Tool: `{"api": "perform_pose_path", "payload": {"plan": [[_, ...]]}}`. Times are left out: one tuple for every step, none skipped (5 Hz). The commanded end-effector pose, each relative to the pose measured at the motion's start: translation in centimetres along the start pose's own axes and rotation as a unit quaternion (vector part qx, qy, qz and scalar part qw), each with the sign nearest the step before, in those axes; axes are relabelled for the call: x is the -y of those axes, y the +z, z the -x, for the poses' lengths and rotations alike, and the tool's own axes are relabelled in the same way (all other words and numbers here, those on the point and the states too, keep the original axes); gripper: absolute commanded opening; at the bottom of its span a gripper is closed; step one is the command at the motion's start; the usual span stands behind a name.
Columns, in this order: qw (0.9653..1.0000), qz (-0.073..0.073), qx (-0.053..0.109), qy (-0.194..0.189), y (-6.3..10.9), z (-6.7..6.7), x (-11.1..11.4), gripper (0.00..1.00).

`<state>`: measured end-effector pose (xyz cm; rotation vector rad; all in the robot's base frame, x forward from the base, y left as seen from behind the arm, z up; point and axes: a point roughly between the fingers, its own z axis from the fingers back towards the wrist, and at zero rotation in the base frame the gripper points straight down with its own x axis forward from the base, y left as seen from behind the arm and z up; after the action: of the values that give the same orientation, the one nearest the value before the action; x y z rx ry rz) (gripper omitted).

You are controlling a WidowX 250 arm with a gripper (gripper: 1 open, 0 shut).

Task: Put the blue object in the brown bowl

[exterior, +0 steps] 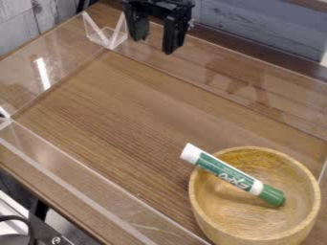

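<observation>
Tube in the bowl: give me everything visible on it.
The tube is slim, with a smooth green-and-white body, white lettering and a dark green end. It looks like plastic. It lies tilted in the brown bowl, at the lower right of the view. The white end rests over the rim and pokes out past it, toward the upper left; the green end sits lower, inside the bowl. The hand isn't touching it.

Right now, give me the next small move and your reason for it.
Probably none toward the bowl: the arm could simply hold at the back. The white-and-green tube already lies in the wooden bowl, one end resting on the rim, and the dark gripper is well away from both.
</observation>
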<state>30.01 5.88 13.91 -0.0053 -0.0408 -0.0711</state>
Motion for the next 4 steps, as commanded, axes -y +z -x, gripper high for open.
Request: {"api": "perform_pose_path", "payload": {"plan": [[0.9992, -0.013, 0.039, -0.002, 2.2, -0.1, -0.37, 1.0], [0.9991, -0.013, 0.04, -0.005, 2.08, -0.09, -0.43, 1.0], [0.999, -0.013, 0.042, -0.009, 1.97, -0.15, -0.54, 1.0], [0.9988, -0.014, 0.044, -0.012, 1.85, -0.26, -0.68, 1.0]]}}
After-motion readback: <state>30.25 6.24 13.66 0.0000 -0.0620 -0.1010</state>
